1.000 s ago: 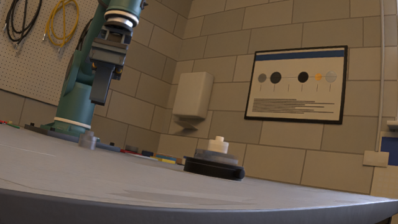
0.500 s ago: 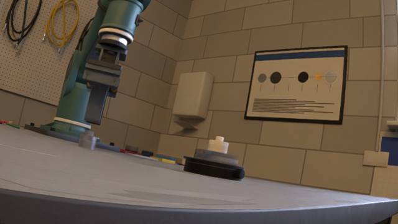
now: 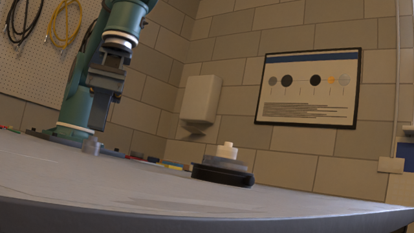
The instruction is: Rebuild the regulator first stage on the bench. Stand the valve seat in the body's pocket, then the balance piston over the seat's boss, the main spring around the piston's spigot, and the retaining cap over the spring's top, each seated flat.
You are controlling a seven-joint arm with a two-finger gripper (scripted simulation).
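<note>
My gripper (image 3: 97, 127) hangs open and empty at the left of the bench, directly above a small grey stepped part, the balance piston (image 3: 91, 146), which stands on the bench top. To the right, near the bench's far edge, sits the black round body (image 3: 222, 175). A grey disc rests on the body and the white valve seat (image 3: 227, 150) stands upright on it with its boss on top. The main spring and the retaining cap are not in sight.
The arm's teal base (image 3: 72, 129) stands behind the piston on a dark plate. Small coloured blocks (image 3: 168, 165) lie along the far edge between base and body. The bench's near edge curves across the bottom.
</note>
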